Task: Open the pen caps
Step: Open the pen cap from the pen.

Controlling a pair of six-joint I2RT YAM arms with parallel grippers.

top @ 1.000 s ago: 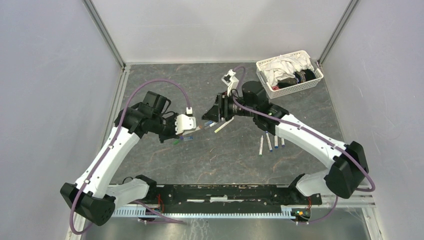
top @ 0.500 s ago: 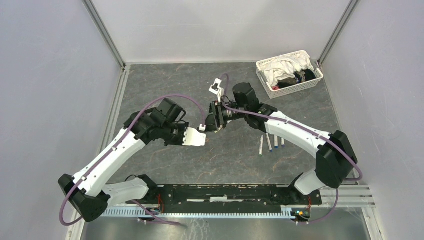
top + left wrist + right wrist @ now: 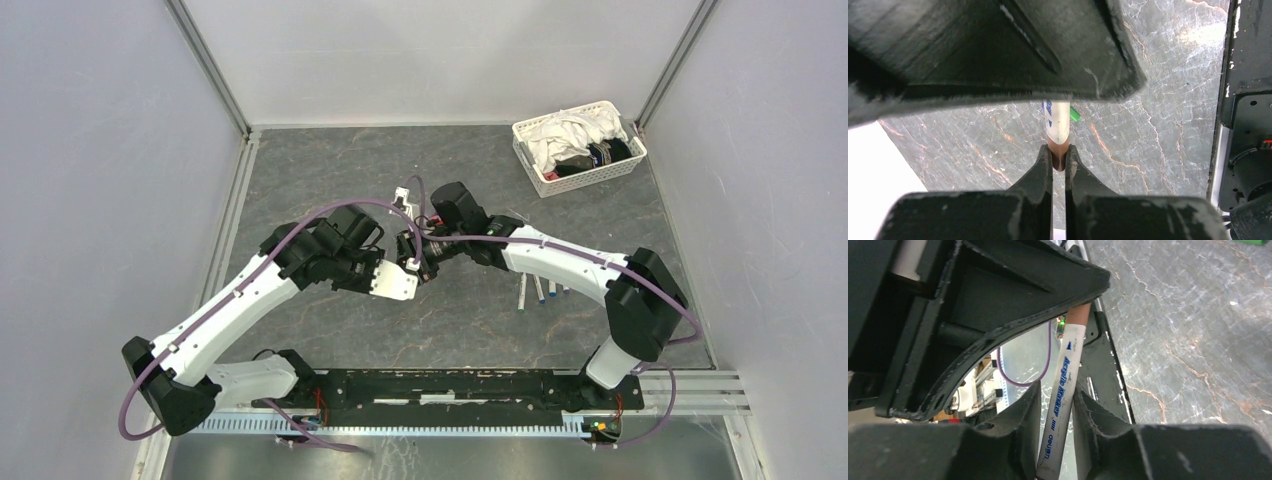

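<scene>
A pen with a white barrel (image 3: 1060,400) and a brown pen cap (image 3: 1058,155) hangs above the table between both grippers. My left gripper (image 3: 1058,155) is shut on the brown cap (image 3: 1079,315). My right gripper (image 3: 1057,392) is closing on the white barrel, one finger on each side. In the top view the left gripper (image 3: 412,276) and the right gripper (image 3: 420,250) meet nose to nose at the table's middle, and the pen is hidden there. A loose green cap (image 3: 1075,116) lies on the table behind the barrel (image 3: 1057,120).
Several more pens (image 3: 538,288) lie side by side on the table under my right forearm. A white lattice basket (image 3: 616,168) with cloths stands at the back right. Grey walls close in both sides of the marbled table (image 3: 330,170).
My right arm has drawn in toward the table's middle. My right gripper has come onto the pen held by the left gripper and narrowed around its barrel.
</scene>
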